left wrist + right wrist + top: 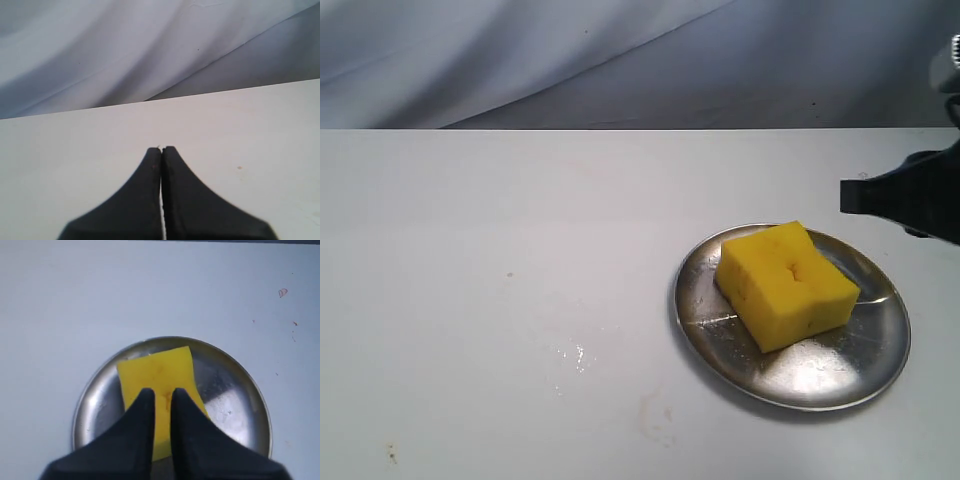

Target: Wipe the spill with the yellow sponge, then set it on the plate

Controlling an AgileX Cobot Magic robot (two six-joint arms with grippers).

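Nearest on the white bench (470, 250) is a faint reddish stain (655, 412), with a few glistening wet specks (576, 355) just beyond it. Right of these sits the plate (880, 370), and the yellow sponge (785, 285) lies on it, skewed and toward its far side. The right gripper (850, 197) hangs beyond the plate's far right rim, clear of the sponge, its 2 jaws slightly parted and holding nothing. The left gripper (161, 149) hovers over bare bench, its jaws clenched together and empty. A grey cloth (520, 50) drapes behind.
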